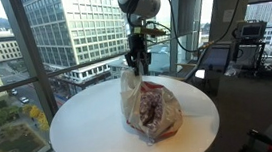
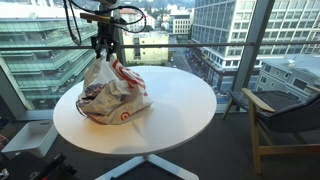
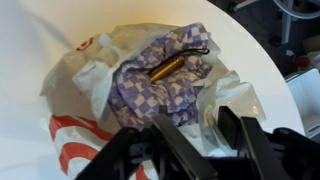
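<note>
A white plastic bag (image 1: 151, 107) with red print stands on the round white table (image 1: 80, 122); the bag (image 2: 112, 95) leans slightly. In the wrist view the bag (image 3: 90, 70) gapes open, showing a purple checked cloth (image 3: 140, 95) with a gold cylindrical object (image 3: 168, 67) lying on it. My gripper (image 3: 195, 115) hangs at a slight tilt over the bag's top edge, its fingers spread, with a crumpled flap of clear-white plastic (image 3: 225, 95) standing loosely in the gap between them. In both exterior views the gripper (image 1: 137, 58) (image 2: 106, 50) points down onto the bag's raised top.
The table (image 2: 180, 100) stands beside floor-to-ceiling windows with a railing. A wooden-armed chair (image 2: 285, 120) sits off one side. Monitors and equipment racks (image 1: 248, 40) stand behind the table in an exterior view.
</note>
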